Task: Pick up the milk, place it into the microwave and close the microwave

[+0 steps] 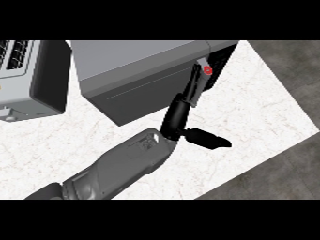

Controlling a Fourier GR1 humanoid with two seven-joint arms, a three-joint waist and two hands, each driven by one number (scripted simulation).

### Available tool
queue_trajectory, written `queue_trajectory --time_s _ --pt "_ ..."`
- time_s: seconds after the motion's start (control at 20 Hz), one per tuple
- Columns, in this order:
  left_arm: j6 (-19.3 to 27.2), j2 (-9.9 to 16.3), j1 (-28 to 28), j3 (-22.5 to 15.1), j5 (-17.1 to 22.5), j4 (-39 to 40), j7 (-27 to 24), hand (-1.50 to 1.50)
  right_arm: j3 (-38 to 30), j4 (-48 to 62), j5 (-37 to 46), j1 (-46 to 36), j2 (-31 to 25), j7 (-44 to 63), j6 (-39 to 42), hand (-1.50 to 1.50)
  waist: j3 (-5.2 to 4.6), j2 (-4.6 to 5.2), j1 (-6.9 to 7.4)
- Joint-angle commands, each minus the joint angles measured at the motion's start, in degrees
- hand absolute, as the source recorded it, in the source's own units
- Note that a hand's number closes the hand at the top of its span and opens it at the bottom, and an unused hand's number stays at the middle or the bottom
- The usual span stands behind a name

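Fingers (190, 91) of the left hand (178, 119) are straight and held together, laid flat along the right end of the microwave (134, 56) front. They grasp nothing. The thumb (209, 138) sticks out to the right over the counter (259, 108), also on nothing.

You won't find the milk anywhere: not in the hand and not on the visible counter. My read is it's already inside, but the cavity is hidden, so treat that as a guess. A small red spot (207, 70) sits just past the fingertips, beside the dark control panel at the microwave's right end. I can't tell whether it's a control.

The front panel (138, 96) looks nearly flush with the body, and the dark area at the right end is the control panel, not a gap. So pick and place are probably done, and what's left is the last of the door close.

The forearm (121, 164) comes in from lower left. The right hand doesn't show. A second vented appliance (17, 79) sits left of the microwave, apart from it.
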Motion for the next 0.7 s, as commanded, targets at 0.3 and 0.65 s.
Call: queue_trajectory --time_s 0.3,0.65 --pt "-3.05 0.03 -3.51 0.6 5.28 4.35 4.96 1.5 -0.48 -0.54 -2.23 -0.39 -1.44 1.32 0.36 -1.5 0.19 0.27 -0.39" --pt "5.07 3.52 -7.67 -3.59 -1.34 14.73 6.5 -1.5 -1.48 -0.3 -3.21 -0.4 -2.23 2.0 -0.09 -1.5 0.88 -0.98 2.44"
